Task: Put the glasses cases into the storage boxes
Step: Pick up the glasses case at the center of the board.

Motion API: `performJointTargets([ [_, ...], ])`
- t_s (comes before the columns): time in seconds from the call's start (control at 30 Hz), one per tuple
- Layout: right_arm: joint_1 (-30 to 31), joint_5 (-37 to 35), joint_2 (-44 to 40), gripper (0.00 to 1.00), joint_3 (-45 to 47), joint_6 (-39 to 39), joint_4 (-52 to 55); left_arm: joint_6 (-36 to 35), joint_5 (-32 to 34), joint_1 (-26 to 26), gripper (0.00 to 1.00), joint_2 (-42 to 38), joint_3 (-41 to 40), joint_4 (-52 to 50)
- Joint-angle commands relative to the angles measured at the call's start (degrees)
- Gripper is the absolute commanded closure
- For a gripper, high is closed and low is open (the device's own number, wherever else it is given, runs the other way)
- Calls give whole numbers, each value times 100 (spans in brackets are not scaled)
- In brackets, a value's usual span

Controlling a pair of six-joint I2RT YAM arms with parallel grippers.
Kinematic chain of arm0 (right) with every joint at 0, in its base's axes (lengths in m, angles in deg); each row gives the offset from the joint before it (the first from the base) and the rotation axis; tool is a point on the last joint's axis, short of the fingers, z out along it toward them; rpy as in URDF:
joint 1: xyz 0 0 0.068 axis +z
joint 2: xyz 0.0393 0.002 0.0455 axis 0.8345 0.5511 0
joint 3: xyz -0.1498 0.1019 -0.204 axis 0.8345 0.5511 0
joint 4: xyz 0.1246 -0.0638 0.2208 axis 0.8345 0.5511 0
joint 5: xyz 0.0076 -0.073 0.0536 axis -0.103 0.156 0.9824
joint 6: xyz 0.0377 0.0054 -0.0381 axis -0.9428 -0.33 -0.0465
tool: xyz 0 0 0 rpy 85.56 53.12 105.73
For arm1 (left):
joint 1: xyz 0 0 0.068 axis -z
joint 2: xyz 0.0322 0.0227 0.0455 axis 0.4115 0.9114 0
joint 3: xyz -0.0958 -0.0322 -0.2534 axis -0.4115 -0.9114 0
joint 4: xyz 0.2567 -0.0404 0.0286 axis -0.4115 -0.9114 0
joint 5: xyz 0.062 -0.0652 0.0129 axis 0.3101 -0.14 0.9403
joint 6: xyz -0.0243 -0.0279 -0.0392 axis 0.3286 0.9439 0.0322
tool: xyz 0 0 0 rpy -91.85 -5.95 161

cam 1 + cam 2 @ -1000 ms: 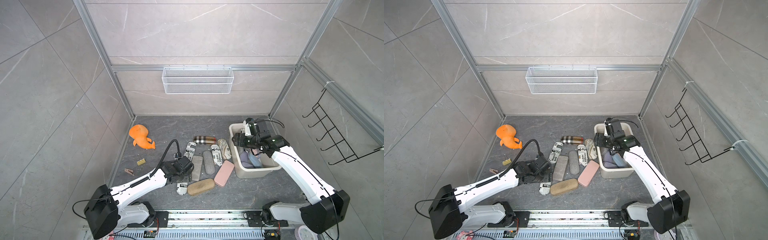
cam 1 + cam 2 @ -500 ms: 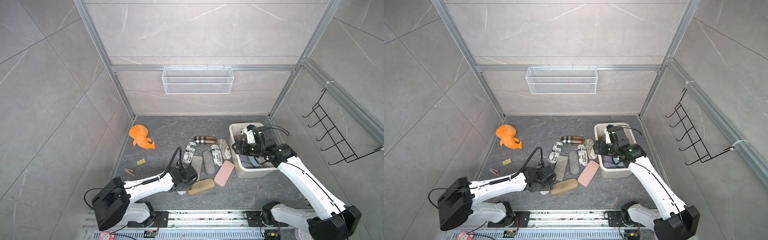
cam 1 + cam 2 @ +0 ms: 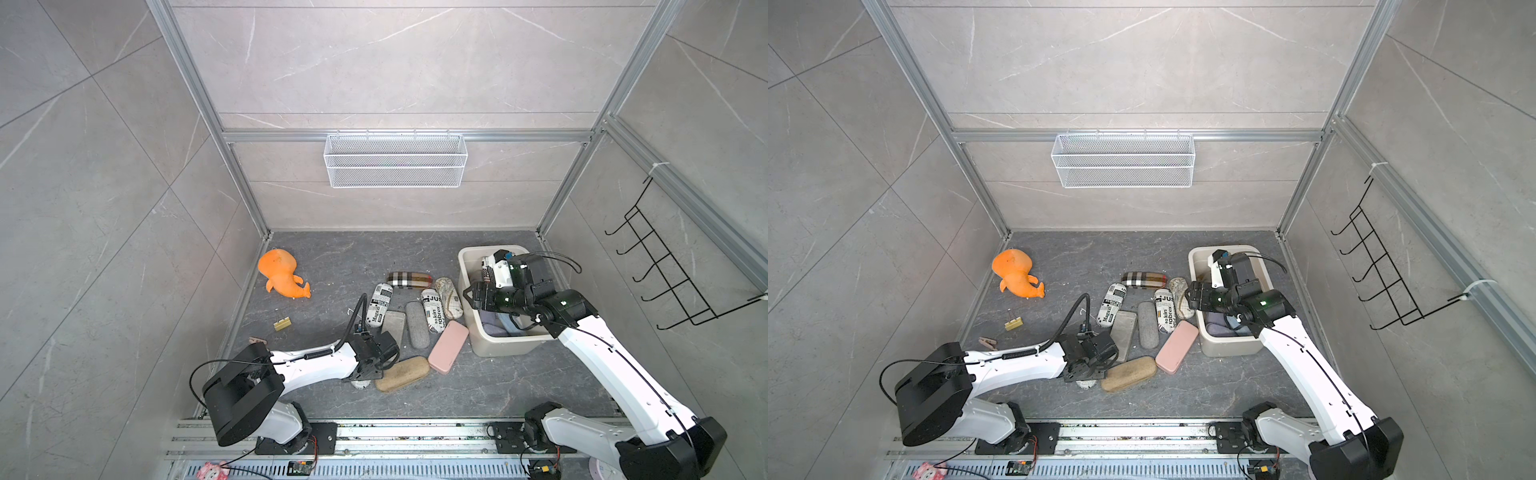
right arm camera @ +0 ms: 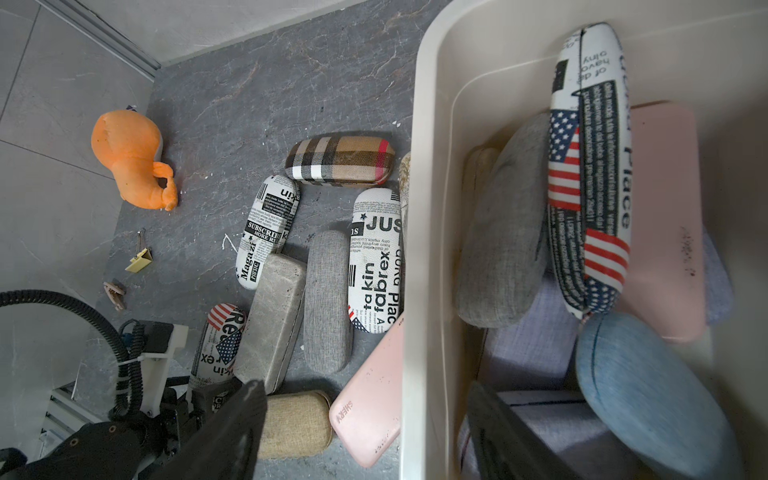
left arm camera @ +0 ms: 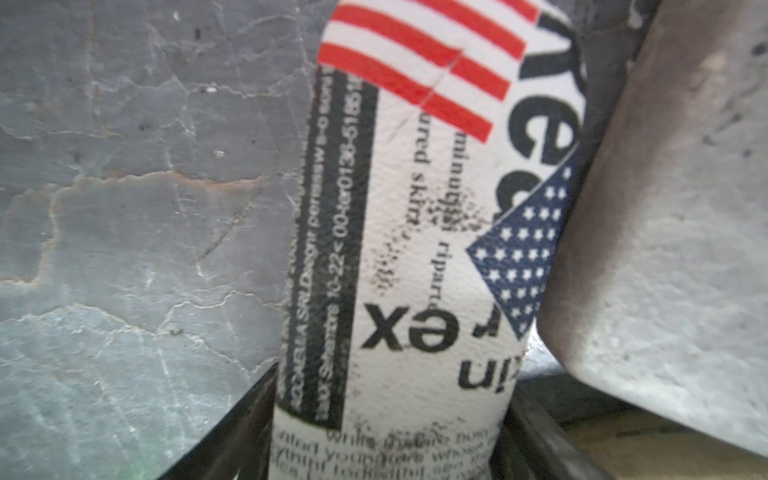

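Bright, even overhead light; soft shadows. Wrist views fisheye-warped, close parts blurred.

The cream rectangular plastic tub (image 4: 419,208) looks smooth, faintly glossy. The newspaper-print oblong case (image 5: 407,249) shows fine leather-like grain. The grey marbled flat case (image 3: 392,328) looks matt and scuffed; the grey oblong case (image 3: 417,330) at its three o'clock is woven cloth. The dark stone-look floor (image 5: 124,208) is matt, veined.

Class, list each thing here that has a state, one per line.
cream tub: upright, partly filled with glasses cases
flag-print case: shut, lying on the floor
left gripper: jaws flank the flag-print case, grip unclear
right gripper: open, empty, over the tub's rim
pink case: shut, on the floor beside the tub
tan case: shut, on the floor
plaid case: shut, on the floor
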Motion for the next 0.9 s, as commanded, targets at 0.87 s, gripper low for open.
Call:
performJointTargets([
  [0.87, 966, 641, 262, 27, -286, -876, -1412, -2044, 1233, -14, 41, -4975, -1210, 1457],
])
